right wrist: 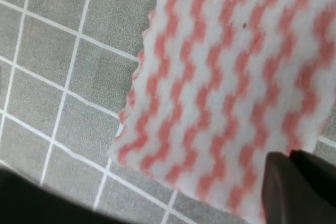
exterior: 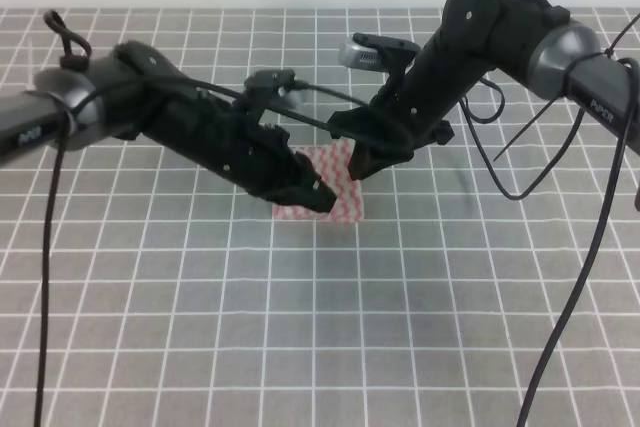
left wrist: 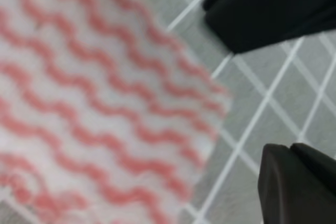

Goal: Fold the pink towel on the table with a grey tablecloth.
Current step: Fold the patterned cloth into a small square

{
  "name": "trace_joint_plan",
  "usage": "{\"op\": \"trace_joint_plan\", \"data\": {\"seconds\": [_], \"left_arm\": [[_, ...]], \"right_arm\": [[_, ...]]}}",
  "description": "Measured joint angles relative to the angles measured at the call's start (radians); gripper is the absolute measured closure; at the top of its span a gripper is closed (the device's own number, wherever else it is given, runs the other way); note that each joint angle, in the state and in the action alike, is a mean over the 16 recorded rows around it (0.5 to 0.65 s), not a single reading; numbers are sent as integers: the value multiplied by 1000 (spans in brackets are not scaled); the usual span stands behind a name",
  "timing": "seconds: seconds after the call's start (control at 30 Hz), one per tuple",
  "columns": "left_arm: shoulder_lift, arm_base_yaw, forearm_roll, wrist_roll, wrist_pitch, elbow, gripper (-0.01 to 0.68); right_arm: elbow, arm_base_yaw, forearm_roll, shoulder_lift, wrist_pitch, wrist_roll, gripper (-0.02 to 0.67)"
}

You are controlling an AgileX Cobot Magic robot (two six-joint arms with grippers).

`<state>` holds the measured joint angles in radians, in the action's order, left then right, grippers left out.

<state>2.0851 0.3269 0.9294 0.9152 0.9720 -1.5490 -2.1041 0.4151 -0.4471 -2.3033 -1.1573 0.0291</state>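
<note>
The pink towel (exterior: pixel 335 187) is seen flat on the worktop (exterior: pixel 320 327), a grey cloth with a white grid, slightly above the centre of the high view; it is largely hidden by both arms, with only its middle and lower right part showing. The left gripper (exterior: pixel 305 190) is reached in from the left of the frame and is placed over the towel's left side, its tip over the towel's lower middle. The right gripper (exterior: pixel 362 162) is reached in from the upper right and is placed at the towel's upper right edge. The state of either set of jaws cannot be told: the fingertips are hidden in the high view, and only one dark finger (left wrist: pixel 294 187) is seen at the lower right of the left wrist view, while dark finger (right wrist: pixel 299 187) shapes are seen at both lower corners of the right wrist view. In the left wrist view the towel (left wrist: pixel 94 108) is blurred and fills the left of the frame, with grey grid at right. In the right wrist view the towel (right wrist: pixel 226 93) is seen lying flat, its zigzag edge toward the left of the frame, with one finger overlapping its lower right part.
</note>
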Motion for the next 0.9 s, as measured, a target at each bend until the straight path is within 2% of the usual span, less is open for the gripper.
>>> {"op": "trace_joint_plan", "data": {"seconds": [0.53, 0.9], "left_arm": [[35, -5, -111, -48, -110, 0, 676], [14, -8, -101, -48, -98, -1, 675]], "right_arm": [[0, 1, -15, -1, -24, 1, 664], [0, 1, -35, -5, -56, 5, 664]]}}
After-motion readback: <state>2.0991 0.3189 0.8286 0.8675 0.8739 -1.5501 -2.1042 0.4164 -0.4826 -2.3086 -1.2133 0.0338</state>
